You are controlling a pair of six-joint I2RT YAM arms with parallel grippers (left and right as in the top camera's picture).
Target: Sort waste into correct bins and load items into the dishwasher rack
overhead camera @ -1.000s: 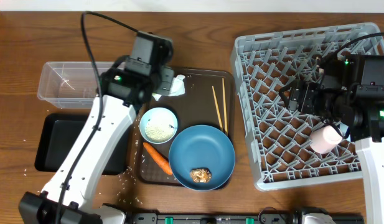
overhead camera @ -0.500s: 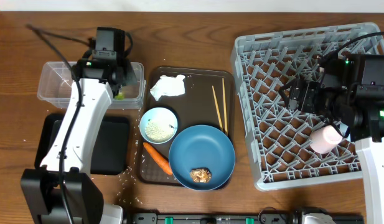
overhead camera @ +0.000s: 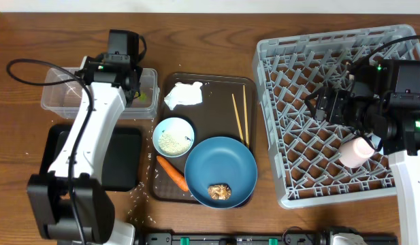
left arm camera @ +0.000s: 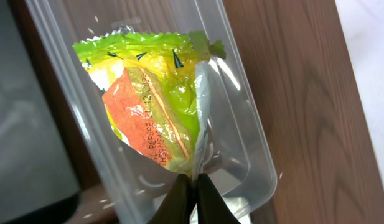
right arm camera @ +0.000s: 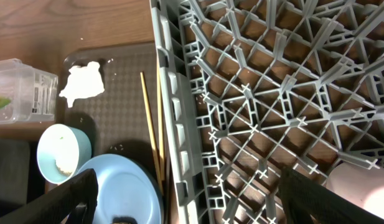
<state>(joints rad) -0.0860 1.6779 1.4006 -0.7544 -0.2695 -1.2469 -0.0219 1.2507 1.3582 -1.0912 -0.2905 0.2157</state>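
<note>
L claw [left arm camera: 193,188] pinches yellow-green wrapper [left arm camera: 151,102] over clear tub [left arm camera: 240,121]; R claw [right arm camera: 192,202] open.

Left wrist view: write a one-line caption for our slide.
Shut left end effector pinching a yellow-green wrapper over the clear tub.

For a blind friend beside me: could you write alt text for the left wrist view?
The left gripper, shut, pinches a yellow-green wrapper by one edge over the clear plastic tub. A wooden table shows at right, the black tray at left.
</note>
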